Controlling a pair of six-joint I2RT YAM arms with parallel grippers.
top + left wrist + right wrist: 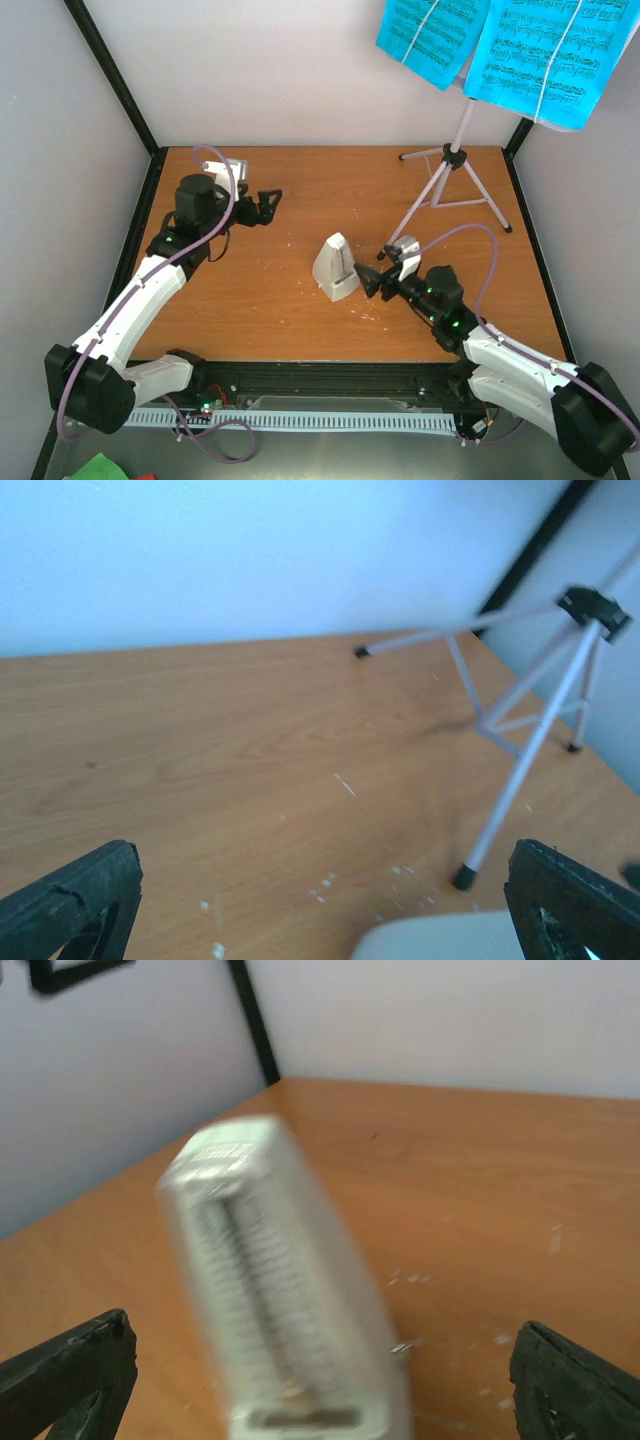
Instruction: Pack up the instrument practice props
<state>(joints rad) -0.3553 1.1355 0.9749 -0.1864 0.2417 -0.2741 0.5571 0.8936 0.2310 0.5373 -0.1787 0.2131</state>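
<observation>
right wrist view: your right gripper (372, 279), jaws wide apart, faces the metronome (280, 1290) without touching; ease in level, close low on its sides so it won't tip.

I get the metronome (285, 1290) blurred at the right wrist, sheet-music pages (530, 60) cropped overhead, music stand (533, 750) top cut off.

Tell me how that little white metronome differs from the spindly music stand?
The metronome is a squat white pyramid; the music stand is thin pale tubes on three splayed legs. The metronome sits low, while the music stand rises high, carrying cyan sheet-music pages. The metronome is mid-table, just before the open right gripper; the music stand is in the far right corner. Both stand upright on the wooden table.
</observation>
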